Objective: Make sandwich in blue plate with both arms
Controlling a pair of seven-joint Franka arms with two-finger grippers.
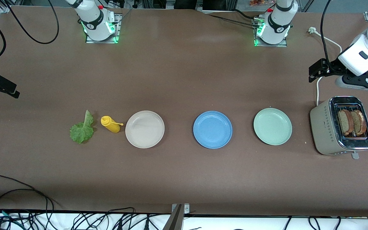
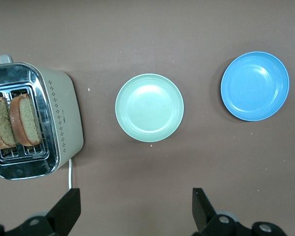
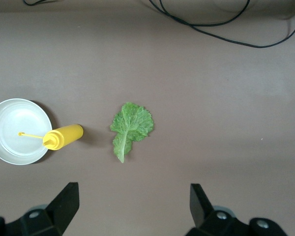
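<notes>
A: Blue plate (image 1: 212, 129) sits bare between the cream plate (image 1: 144, 129) and green plate (image 1: 272, 126); bread slices (image 1: 351, 122) wait in the toaster (image 1: 341, 125).

B: Left gripper (image 2: 133, 209) gapes wide above the table beside that toaster; right gripper (image 3: 131, 207) spreads wide near the lettuce (image 1: 82, 128), likely its pick.

a robotics lab: arm bases (image 1: 101, 24) bolted to a brown table (image 1: 184, 179), loose cables (image 1: 18, 195) trailing.

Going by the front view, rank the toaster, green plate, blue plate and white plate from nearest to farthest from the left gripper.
The left gripper hangs open at its own arm's end of the table.
1. Toaster, at that end, holding both bread slices.
2. Green plate, beside the toaster.
3. Blue plate, mid-row.
4. White plate, toward the right arm's end.
</notes>
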